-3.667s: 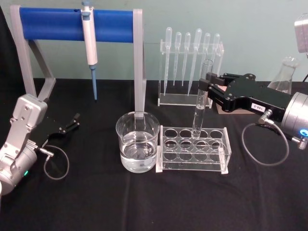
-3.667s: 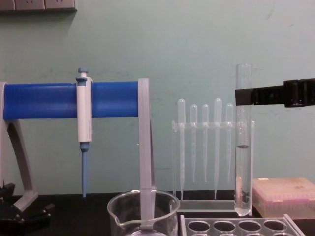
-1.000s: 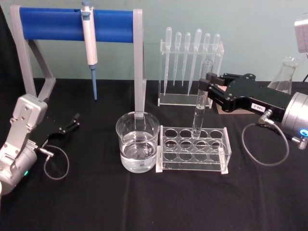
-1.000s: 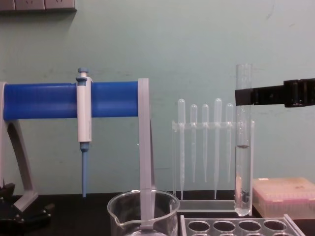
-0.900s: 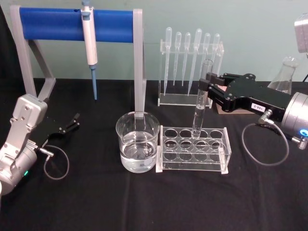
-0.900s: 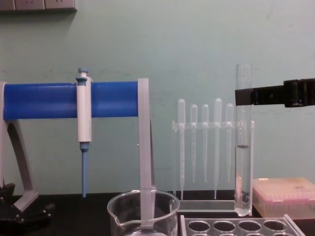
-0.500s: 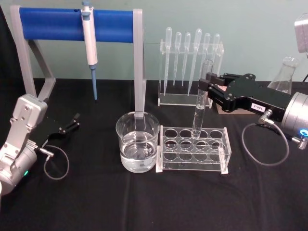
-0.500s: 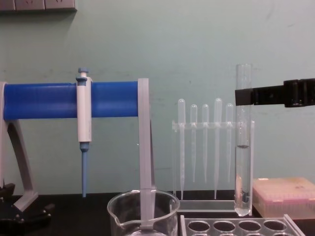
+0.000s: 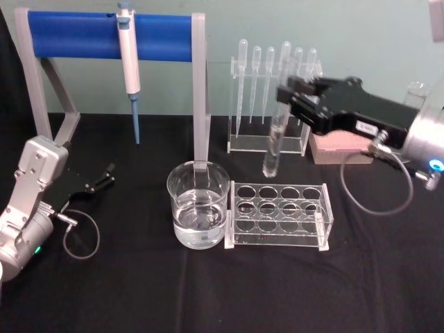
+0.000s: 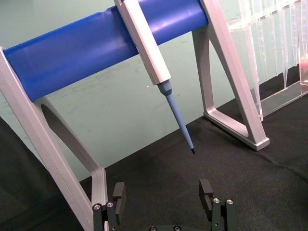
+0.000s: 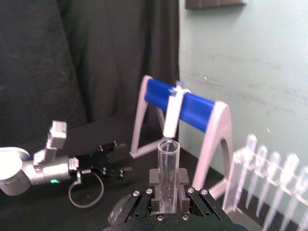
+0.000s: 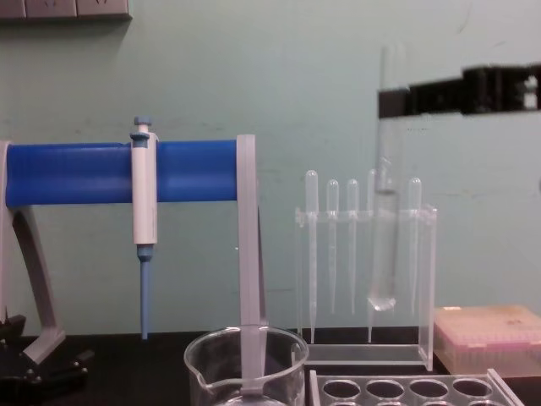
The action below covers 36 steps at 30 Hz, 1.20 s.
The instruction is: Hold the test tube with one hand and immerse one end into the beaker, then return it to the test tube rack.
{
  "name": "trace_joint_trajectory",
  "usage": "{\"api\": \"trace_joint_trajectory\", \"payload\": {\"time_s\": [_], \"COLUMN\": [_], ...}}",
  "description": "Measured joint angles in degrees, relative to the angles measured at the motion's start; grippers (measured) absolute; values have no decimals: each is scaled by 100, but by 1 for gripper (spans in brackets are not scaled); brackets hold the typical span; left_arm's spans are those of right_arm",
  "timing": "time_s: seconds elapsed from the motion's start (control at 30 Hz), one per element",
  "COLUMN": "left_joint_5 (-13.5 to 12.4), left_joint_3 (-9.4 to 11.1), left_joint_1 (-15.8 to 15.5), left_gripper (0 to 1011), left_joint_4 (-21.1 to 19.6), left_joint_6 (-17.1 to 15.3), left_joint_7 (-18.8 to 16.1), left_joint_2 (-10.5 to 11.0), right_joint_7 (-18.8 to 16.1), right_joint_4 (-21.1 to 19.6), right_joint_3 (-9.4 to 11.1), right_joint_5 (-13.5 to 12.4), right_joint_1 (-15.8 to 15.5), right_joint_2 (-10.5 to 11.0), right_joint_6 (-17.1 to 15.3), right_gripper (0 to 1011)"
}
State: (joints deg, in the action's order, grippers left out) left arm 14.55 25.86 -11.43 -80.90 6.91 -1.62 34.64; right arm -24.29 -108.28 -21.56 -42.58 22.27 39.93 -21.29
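So the black slim-jawed right gripper (image 9: 284, 95) is clamped on the long clear glass test tube (image 9: 272, 142) near its rim. It's holding the tube roughly upright in the air, above the clear plastic rack with round holes (image 9: 281, 216), right of the wide glass beaker (image 9: 198, 205). The left gripper (image 9: 103, 177) sits parked low on the left, fingers apart.

The black worktop (image 9: 208, 291) carries a beaker (image 9: 198, 211) and rack (image 9: 279, 215) side by side mid-table. Along its back edge stand a pipette stand (image 9: 76, 35), dropper stand (image 9: 267, 142) and pink box (image 9: 331, 147).
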Motion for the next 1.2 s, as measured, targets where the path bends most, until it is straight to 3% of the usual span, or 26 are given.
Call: {"api": "trace_joint_trajectory", "payload": {"time_s": [0.23, 0.43, 0.87, 1.2], "left_joint_5": [0, 0, 0, 0], "left_joint_3": [0, 0, 0, 0], "left_joint_1": [0, 0, 0, 0], "left_gripper": [1000, 1000, 1000, 1000], "left_joint_4": [0, 0, 0, 0], "left_joint_6": [0, 0, 0, 0], "left_joint_7": [0, 0, 0, 0], "left_joint_2": [0, 0, 0, 0], "right_joint_7": [-9, 0, 19, -91], "right_joint_4": [76, 345, 867, 1071], "right_joint_3": [-413, -825, -1259, -1402], "right_joint_5": [107, 256, 624, 896], "right_joint_1": [485, 772, 799, 652], "right_joint_2": [-226, -558, -910, -1015], "right_joint_6": [-63, 98, 416, 600], "right_gripper": [224, 224, 224, 224]}}
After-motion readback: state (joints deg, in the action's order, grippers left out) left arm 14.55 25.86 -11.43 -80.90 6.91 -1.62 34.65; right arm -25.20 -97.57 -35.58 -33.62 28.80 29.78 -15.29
